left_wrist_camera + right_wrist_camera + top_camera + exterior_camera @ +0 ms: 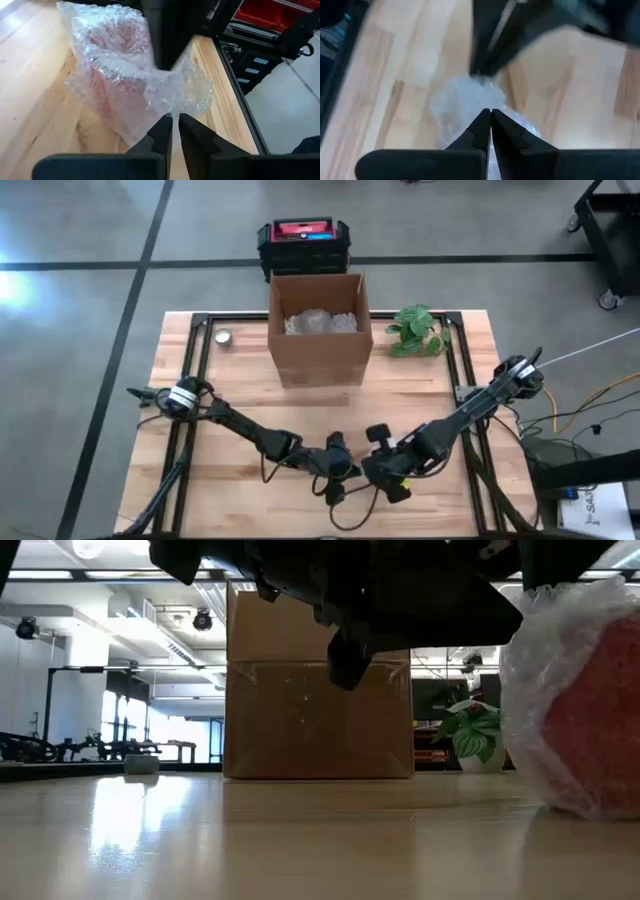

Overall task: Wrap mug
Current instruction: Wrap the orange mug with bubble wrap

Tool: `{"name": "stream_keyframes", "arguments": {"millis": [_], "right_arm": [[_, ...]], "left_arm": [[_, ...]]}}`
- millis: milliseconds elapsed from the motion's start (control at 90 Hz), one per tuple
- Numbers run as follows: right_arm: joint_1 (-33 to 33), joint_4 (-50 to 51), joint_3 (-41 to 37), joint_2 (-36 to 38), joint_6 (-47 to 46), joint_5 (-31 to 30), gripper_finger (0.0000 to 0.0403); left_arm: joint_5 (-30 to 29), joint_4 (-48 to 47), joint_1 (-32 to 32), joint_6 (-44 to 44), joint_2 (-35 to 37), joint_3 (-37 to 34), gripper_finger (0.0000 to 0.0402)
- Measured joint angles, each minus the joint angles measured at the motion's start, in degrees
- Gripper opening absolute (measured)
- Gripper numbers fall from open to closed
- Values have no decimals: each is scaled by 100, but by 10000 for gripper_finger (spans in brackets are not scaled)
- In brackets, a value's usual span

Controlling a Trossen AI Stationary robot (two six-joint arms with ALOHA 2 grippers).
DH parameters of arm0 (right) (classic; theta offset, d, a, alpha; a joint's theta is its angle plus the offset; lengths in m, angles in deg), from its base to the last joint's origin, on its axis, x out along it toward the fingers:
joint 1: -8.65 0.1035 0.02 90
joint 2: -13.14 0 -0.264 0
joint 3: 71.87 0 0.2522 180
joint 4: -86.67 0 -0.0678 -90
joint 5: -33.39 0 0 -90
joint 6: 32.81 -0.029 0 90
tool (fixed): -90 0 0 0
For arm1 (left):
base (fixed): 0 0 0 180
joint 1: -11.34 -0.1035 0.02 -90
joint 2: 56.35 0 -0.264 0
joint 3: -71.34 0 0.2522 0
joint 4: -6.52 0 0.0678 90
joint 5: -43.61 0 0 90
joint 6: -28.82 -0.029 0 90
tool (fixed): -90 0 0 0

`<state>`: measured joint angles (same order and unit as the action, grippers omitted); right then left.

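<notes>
Near the table's front edge, at about 6 o'clock from the cardboard box [320, 328]: a red mug [112, 82] swathed in clear, crinkled bubble wrap [172, 92], lying on the pale wooden table [240, 395]. Bulging and glossy in the low view, with the red showing dimly through the pocked film.

Left gripper [173, 122] reaching in from 9 o'clock, fingers nearly closed, pinching a loose fold of the wrap just beside the mug. Right gripper [490, 116] arriving from 3 o'clock, slim dark fingers pressed together on the wrap's gathered top. Both grippers meeting tip to tip over the bundle in the high view.

Box standing upright at 12 o'clock, plain brown and square, flaps open, more crumpled wrap inside. At the box's 3 o'clock, a small leafy green plant [417, 330]. At its 9 o'clock, a small round metallic tin [224, 338]. Beyond the table's far edge, on the grey floor, a black and red toolbox [303, 242].
</notes>
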<state>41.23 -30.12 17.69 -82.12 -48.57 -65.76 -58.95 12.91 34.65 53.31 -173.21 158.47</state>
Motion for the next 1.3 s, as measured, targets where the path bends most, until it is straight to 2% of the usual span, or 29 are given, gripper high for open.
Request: {"name": "stream_keyframes", "arguments": {"millis": [222,644,878,1078,1300], "right_arm": [[1,-283,-304,-99,-90,9,0],[-11,-1618,-1139,-369,-107,145,0],[-35,-1833,-1305,-358,-112,164,0],[-39,-2479,-1228,-413,37,204,0],[-77,-2892,-1081,-449,242,178,0]], "left_arm": [[0,4,0,1,9,4,20],[9,35,2,7,50,11,20],[7,115,2,71,114,11,20],[7,122,-13,366,240,158,20],[125,-743,0,380,268,481,20]]}}
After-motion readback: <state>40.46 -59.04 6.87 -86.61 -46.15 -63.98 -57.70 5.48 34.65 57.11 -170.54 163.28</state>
